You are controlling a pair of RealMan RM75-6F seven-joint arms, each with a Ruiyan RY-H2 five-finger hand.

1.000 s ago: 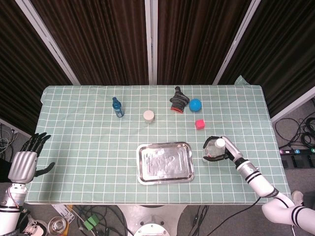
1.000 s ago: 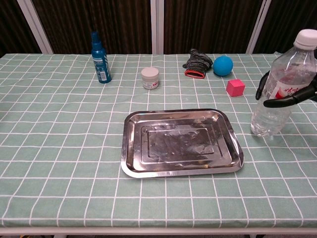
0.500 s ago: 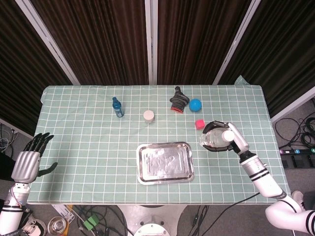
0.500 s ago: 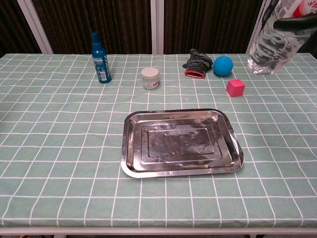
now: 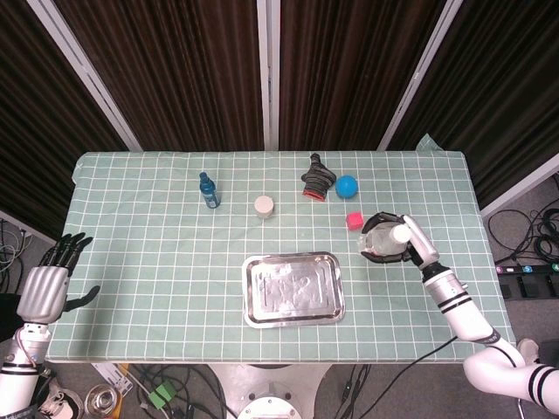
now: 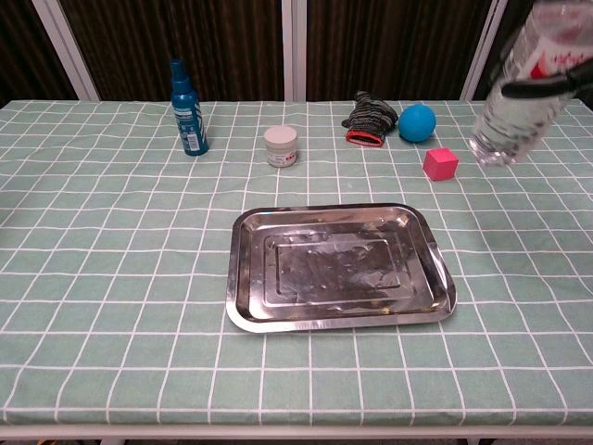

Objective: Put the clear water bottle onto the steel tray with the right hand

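Note:
My right hand (image 5: pixel 395 237) grips the clear water bottle (image 5: pixel 383 243), which hangs in the air to the right of the steel tray (image 5: pixel 293 289). In the chest view the bottle (image 6: pixel 522 95) is blurred, tilted a little, its base well above the cloth, with dark fingers (image 6: pixel 542 87) wrapped across it. The tray (image 6: pixel 337 267) lies bare at the table's middle front. My left hand (image 5: pixel 44 288) hovers off the table's left edge, fingers spread and holding nothing.
Along the back stand a blue spray bottle (image 5: pixel 209 189), a small white jar (image 5: pixel 264 205), a dark glove (image 5: pixel 317 178) and a blue ball (image 5: pixel 347 186). A pink cube (image 5: pixel 355 220) sits just left of the held bottle.
The right hand lifted the bottle off the cloth, carried it up and toward the back, and now it has dropped slightly lower. The left hand barely shifted.

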